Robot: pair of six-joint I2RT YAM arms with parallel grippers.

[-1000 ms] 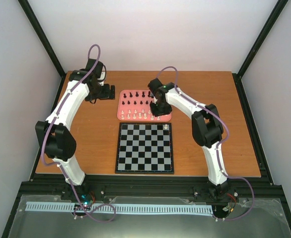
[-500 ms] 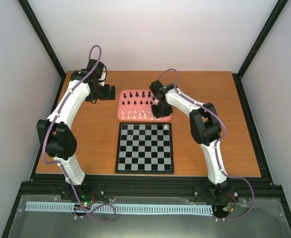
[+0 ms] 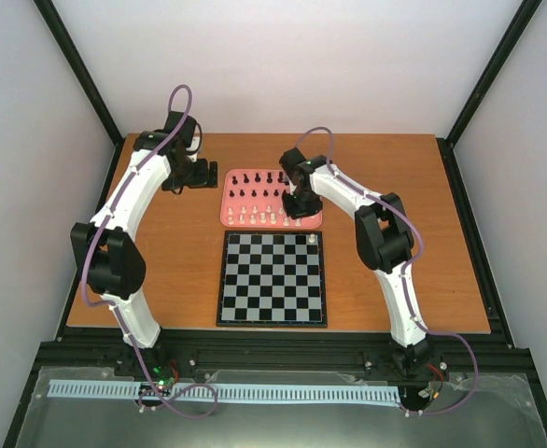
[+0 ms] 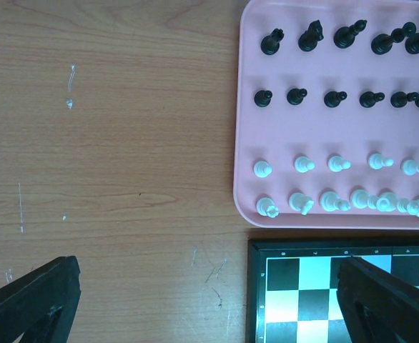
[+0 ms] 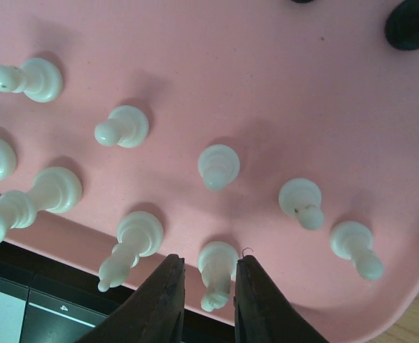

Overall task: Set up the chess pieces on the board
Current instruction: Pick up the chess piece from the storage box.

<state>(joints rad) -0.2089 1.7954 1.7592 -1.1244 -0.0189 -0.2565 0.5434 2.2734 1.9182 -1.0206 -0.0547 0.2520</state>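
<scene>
The board lies at the table's middle with one white piece on its far right corner. The other chess pieces stand on a pink tray behind it, black in the far rows and white in the near rows. My right gripper is low over the tray's near right part. In the right wrist view it is open, its fingers on either side of a white piece in the near row, the left one not touching. My left gripper is wide open and empty above bare table left of the tray.
The board's corner shows in the left wrist view just below the tray's rim. Other white pieces stand close to the right gripper's fingers. The board's edge lies just below the tray.
My right arm has shifted slightly at the tray's near right part. The left arm has hardly moved. The pieces and board have not moved.
</scene>
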